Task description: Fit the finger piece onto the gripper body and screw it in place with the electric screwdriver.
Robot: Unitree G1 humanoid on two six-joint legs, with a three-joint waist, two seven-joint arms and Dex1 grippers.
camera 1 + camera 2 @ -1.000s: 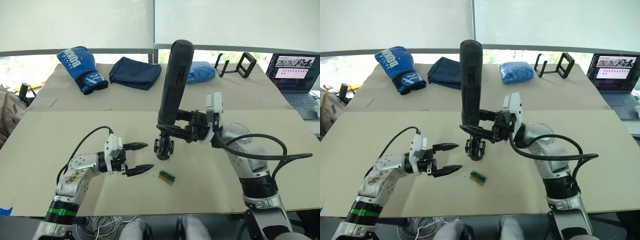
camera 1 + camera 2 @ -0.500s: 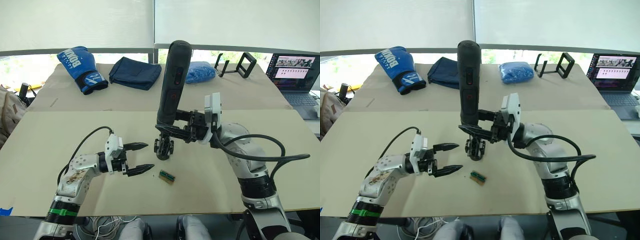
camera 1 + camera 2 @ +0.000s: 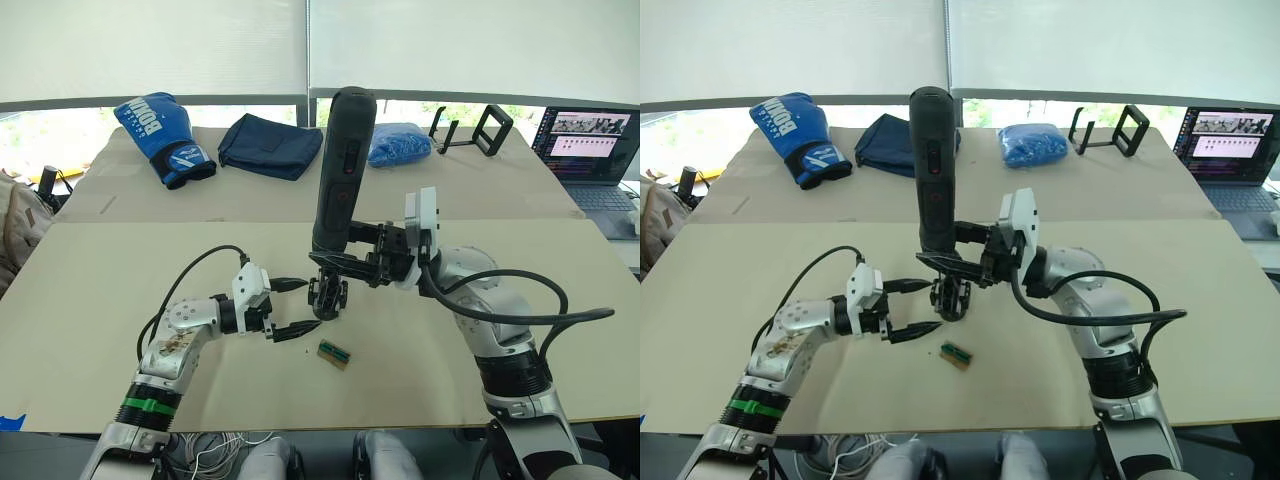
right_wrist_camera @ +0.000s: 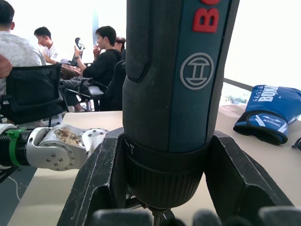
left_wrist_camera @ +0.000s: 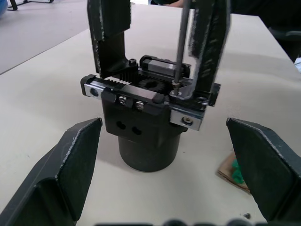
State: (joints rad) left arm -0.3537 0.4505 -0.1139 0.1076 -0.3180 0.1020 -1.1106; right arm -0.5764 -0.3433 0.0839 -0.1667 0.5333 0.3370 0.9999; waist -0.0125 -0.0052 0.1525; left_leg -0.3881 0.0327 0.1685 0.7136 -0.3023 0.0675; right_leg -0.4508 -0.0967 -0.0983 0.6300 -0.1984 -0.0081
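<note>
Your counter (image 3: 560, 330), beige, currently carries these items.

1. The gripper body (image 3: 327, 297), black, stands upright on its round barrel near the counter's middle. In the left wrist view the gripper body (image 5: 146, 121) shows a toothed rack and screws along its top frame.

2. The electric screwdriver (image 3: 337, 170), a thick black cylinder with red markings, stands nearly vertical above the gripper body. Its thin metal bit (image 5: 179, 44) comes down to the top frame and meets a screw there.

3. Your right end effector (image 3: 345, 262) is clenched around the lower collar of the electric screwdriver; in the right wrist view its black fingers (image 4: 96, 186) press either side of the tool's base.

4. Your left end effector (image 3: 296, 306) is released, its two fingers spread apart, just beside the gripper body on your left and level with it. The left wrist view shows one finger (image 5: 70, 162) on each side of the barrel, neither touching it.

5. A small green-brown block (image 3: 334, 354) lies flat on the counter, near the gripper body on the side towards you.

6. At the far edge of the counter you have a blue boxing glove (image 3: 160, 137), a folded navy cloth (image 3: 270, 145), a blue bundle (image 3: 398, 144), a black stand (image 3: 474, 130) and a laptop (image 3: 592, 150).

7. The finger piece cannot be told apart from the gripper body in these views.
</note>
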